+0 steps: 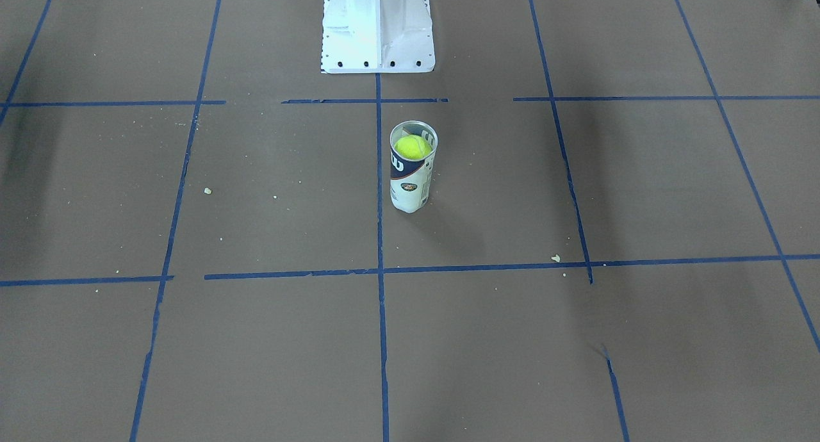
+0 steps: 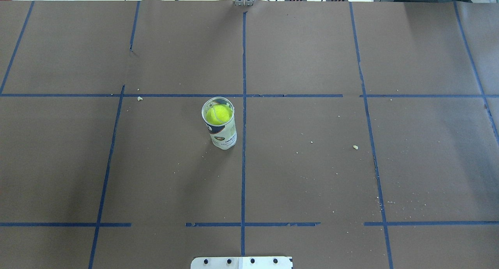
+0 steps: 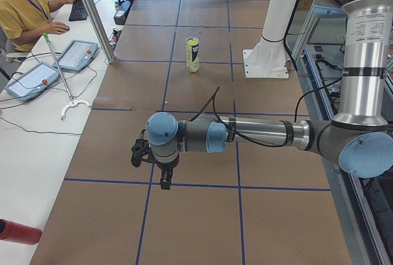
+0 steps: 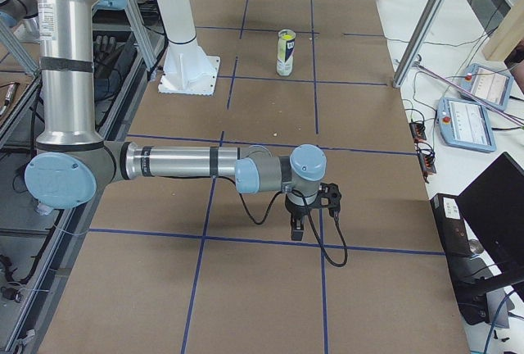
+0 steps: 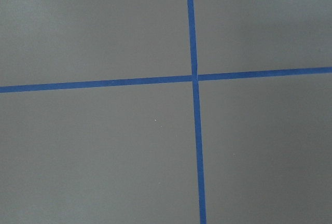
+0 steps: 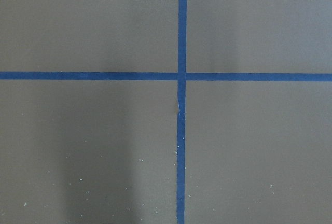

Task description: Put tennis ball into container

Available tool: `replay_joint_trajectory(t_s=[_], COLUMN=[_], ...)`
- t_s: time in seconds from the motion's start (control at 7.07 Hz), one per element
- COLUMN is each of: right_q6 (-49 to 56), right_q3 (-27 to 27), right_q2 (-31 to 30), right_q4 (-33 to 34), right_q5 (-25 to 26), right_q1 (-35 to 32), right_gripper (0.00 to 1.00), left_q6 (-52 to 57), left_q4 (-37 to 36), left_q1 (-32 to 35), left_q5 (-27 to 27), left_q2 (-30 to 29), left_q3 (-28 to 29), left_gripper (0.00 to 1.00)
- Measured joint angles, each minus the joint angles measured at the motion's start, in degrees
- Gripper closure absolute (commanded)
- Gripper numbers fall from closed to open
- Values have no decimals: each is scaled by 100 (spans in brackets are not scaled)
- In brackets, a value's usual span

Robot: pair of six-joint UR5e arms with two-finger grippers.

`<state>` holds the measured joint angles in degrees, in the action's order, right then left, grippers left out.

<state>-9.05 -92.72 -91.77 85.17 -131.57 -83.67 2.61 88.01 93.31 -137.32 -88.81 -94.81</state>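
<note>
Brown paper covers the table (image 1: 256,339), crossed by blue tape lines (image 1: 380,339) in a grid. Near the middle the container (image 1: 410,179) stands upright just beside one tape line, and the tennis ball (image 1: 413,147) sits inside it, close under its open rim. The robot's white base (image 1: 377,29) is near the container, on the robot's side of it. The left gripper (image 3: 164,182) hangs over the table well apart from the container, toward the left end. The right gripper (image 4: 296,233) hangs equally far from it toward the right end. Only the side views show these two, so I cannot tell how their fingers stand.
</note>
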Motion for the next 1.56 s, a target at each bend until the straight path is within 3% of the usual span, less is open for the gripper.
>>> replay_joint_trajectory(t_s=[0.85,1.56], right_q6=[0,0], right_q3=[0,0], right_q2=[0,1], right_q4=[-2,0], right_q5=[0,0], right_q1=[0,0], right_gripper=[0,0], left_q6=[-93,-53], left_q4=[-49,-105], left_q1=[-6,-2], left_q5=[537,551], left_q2=[74,79], left_q3=[36,10], left_gripper=[0,0])
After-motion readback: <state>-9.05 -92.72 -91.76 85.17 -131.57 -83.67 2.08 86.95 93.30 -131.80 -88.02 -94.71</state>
